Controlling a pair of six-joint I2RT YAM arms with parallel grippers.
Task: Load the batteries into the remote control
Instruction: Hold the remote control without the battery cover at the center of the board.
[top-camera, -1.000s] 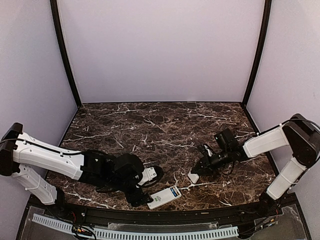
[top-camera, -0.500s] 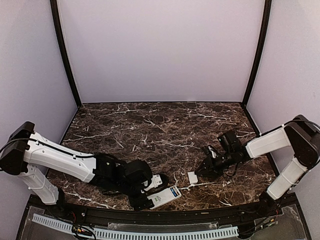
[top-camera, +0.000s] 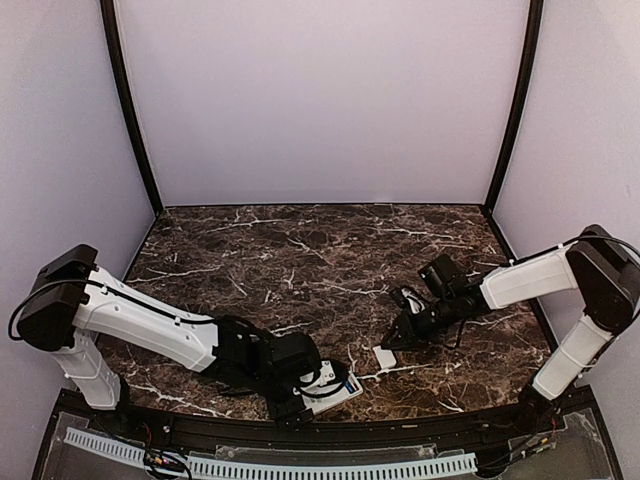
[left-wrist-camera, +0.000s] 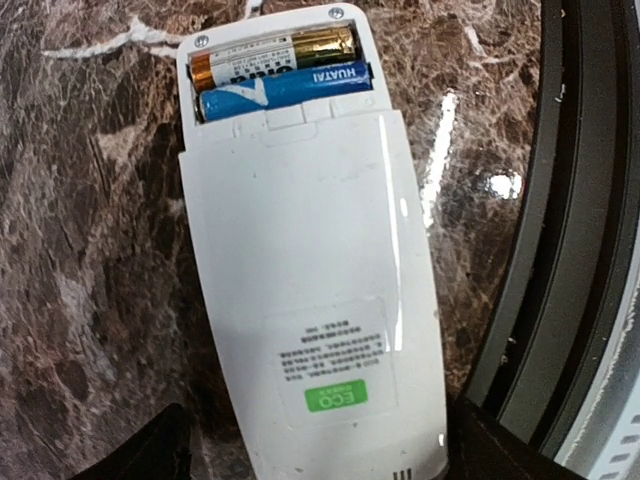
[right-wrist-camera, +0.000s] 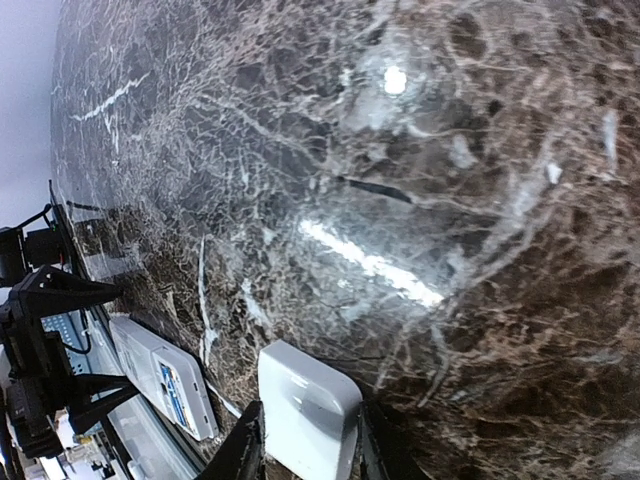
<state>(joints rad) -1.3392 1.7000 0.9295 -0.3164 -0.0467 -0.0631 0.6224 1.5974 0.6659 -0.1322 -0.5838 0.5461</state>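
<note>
The remote control (left-wrist-camera: 310, 290) lies back up near the table's front edge (top-camera: 345, 388), its battery bay open. In the bay lie a blue battery (left-wrist-camera: 285, 88) and a gold and white one (left-wrist-camera: 270, 55) side by side. My left gripper (left-wrist-camera: 320, 462) is open, its fingers (left-wrist-camera: 140, 450) standing either side of the remote's label end without touching it. My right gripper (right-wrist-camera: 308, 455) is part open at the small white cover plate (right-wrist-camera: 305, 405), which rests on the marble to the right of the remote (top-camera: 384, 357). The remote also shows in the right wrist view (right-wrist-camera: 165, 380).
A black raised rail (left-wrist-camera: 570, 250) runs along the table's front edge just beside the remote. Beyond it lies a white slotted cable duct (top-camera: 300, 467). Lilac walls close the back and both sides.
My left arm has come down until its open fingers straddle the remote. My right gripper has opened a little at the cover plate.
</note>
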